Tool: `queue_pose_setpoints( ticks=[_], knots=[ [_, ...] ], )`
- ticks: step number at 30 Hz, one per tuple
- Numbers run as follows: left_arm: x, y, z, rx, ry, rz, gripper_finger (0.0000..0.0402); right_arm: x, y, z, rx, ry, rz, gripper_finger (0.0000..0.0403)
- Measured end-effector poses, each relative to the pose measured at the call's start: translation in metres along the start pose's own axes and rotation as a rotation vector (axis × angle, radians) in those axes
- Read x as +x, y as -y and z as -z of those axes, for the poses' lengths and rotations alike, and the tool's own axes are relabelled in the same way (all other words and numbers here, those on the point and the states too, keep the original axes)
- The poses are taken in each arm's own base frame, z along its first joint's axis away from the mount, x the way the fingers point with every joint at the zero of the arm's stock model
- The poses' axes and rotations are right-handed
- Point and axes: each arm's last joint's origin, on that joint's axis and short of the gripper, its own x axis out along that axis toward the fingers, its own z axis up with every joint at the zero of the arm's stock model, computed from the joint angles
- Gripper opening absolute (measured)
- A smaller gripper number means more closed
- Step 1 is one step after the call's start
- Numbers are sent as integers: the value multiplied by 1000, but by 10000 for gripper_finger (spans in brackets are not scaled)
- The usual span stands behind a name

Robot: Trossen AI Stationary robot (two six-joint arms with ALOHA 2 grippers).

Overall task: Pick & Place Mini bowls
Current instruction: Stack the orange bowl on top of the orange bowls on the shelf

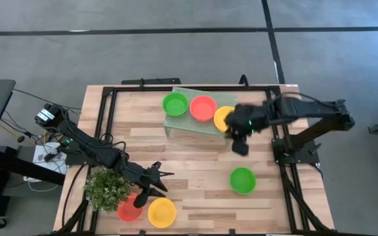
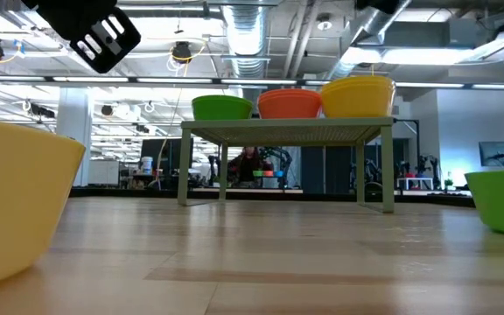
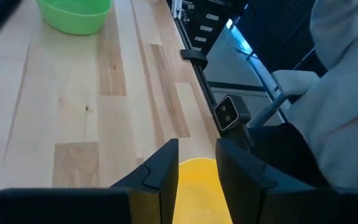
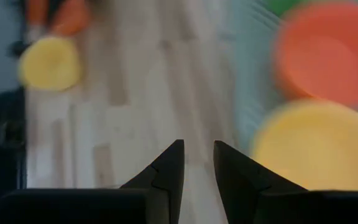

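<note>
Three mini bowls are sitting in a row on the pale green rack (image 1: pixel 192 124) at the far side of the table (image 1: pixel 195 196): a green bowl (image 1: pixel 174 104), a red bowl (image 1: pixel 203 107) and a yellow bowl (image 1: pixel 223 118). The right gripper (image 1: pixel 240 145) is hovering just beside the rack's yellow-bowl end, its fingers released with a narrow gap and nothing between them. A second green bowl (image 1: pixel 242 180) is lying nearer than the rack. The left gripper (image 1: pixel 151 183) is waiting well away from the rack, slightly parted and empty, above another yellow bowl (image 1: pixel 162 212) and a red one (image 1: pixel 129 208) beside the plant (image 1: pixel 105 187).
</note>
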Motion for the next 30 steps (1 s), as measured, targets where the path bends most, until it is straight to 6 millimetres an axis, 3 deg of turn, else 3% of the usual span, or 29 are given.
queue_pose_setpoints(
  ticks=[3,6,11,18,22,30],
  knots=[
    [0,0,0,-45,1,0,108,12,-21,15,-146,67,-94,82],
    [0,1,-3,-66,7,3,108,26,-30,40,-175,67,-162,82],
    [-1,5,-11,-68,29,13,108,45,-31,82,-111,123,-227,82],
    [-1,5,-13,-68,24,11,108,69,-35,117,-146,288,-334,81],
    [-1,2,-8,-66,-28,-15,108,84,-36,130,-104,250,-338,81],
    [-2,-5,-4,-80,-176,-11,108,105,-40,134,13,152,-314,81]
  ],
)
